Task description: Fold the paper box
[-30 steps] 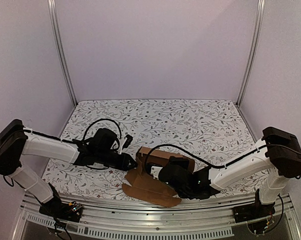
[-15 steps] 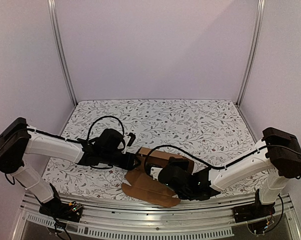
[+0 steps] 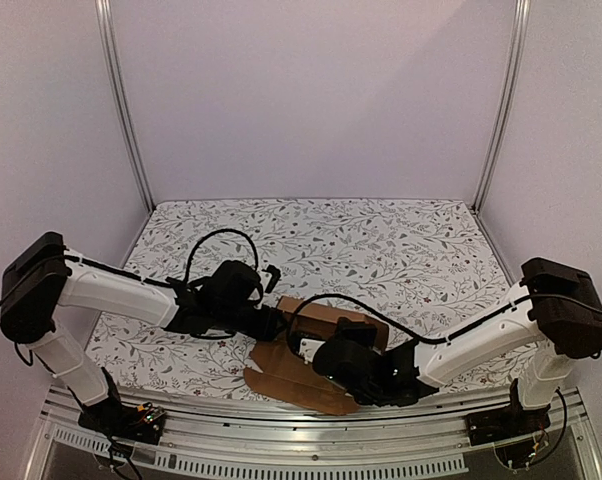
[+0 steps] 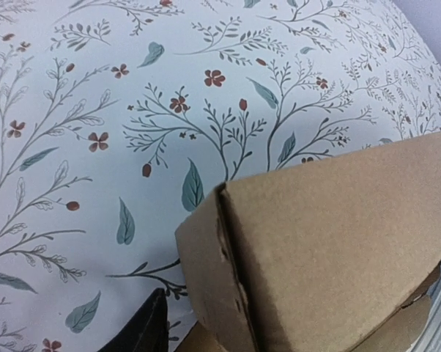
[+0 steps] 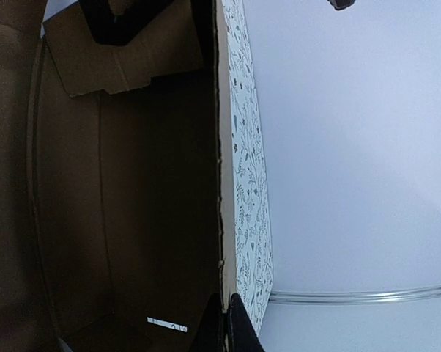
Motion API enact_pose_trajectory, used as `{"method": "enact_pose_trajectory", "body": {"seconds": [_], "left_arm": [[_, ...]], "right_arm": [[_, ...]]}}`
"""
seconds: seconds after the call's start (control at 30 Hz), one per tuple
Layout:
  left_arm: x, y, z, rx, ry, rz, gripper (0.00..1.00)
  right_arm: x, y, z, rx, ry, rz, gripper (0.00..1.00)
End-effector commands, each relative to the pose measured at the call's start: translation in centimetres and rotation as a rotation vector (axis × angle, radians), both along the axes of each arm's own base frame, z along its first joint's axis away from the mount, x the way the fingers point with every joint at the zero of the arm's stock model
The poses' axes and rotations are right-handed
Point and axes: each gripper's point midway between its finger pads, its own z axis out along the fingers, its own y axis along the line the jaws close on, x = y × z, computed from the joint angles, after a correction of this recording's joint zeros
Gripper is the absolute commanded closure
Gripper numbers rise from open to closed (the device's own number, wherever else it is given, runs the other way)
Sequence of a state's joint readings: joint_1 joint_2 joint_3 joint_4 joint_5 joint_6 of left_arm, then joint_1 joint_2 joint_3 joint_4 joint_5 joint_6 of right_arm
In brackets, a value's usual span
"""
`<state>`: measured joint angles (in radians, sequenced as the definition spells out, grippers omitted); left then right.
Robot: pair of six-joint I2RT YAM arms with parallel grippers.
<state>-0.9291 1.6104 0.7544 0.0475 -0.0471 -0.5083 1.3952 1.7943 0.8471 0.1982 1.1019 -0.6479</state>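
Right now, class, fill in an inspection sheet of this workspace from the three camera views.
Surface: floral-patterned table cloth, flat.
Job's things: brown cardboard paper box, partly folded, one flap flat at the front.
Clutter: nothing seen.
Hands: left hand at the box's left corner, opening unclear; right hand shut on a box wall.
Cables: black cable loops over both arms.
Surroundings: pale walls, metal frame posts.

No lettering, label, brand or number for you to read here. The paper box (image 3: 286, 370) shows plain brown faces, and the counter (image 3: 381, 240) carries only a printed twig-and-flower pattern. In your right wrist view, a small white mark (image 5: 165, 321) at 6 o'clock inside the carton is too small to make out.
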Motion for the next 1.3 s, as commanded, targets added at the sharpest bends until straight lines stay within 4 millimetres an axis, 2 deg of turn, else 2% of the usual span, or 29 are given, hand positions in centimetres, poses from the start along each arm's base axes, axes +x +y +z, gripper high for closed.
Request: {"method": "enact_pose_trajectory", "body": {"seconds": [0.0,0.27,0.47,0.63,0.8,0.93,1.1,1.27], "left_arm": [[0.8,-0.7,0.5,0.018,-0.068,0.017,0.57],[0.5,-1.8,0.4,0.005,-0.083,-0.003,0.78],[0.4,-2.4,0.1,0.008,-0.088,-0.012,0.91],[0.6,-2.6,0.1,0.015,-0.098,-0.013,1.0],[0.9,-2.6,0.4,0.031,-0.116,-0.016,1.0],[1.2,-2.8,0.5,0.057,-0.132,-0.033,1.0],[1.6,-3.1,0.5,0.088,-0.143,-0.053,1.0],[1.9,-3.2,0.9,0.117,-0.167,-0.066,1.0]], "right_arm": [[-1.0,0.8,-1.7,-0.018,0.039,0.028,1.0],[-1.2,0.9,-2.1,-0.012,0.068,0.013,1.0],[-1.5,2.0,-1.7,0.07,0.133,0.004,1.0],[-2.0,3.0,-0.6,0.174,0.193,0.023,0.85],[-3.0,3.9,0.5,0.276,0.281,0.072,0.61],[-3.9,4.8,2.3,0.381,0.358,0.121,0.48],[-4.3,4.9,5.6,0.523,0.466,0.179,0.36],[-3.8,3.9,8.4,0.66,0.563,0.191,0.32]]}}
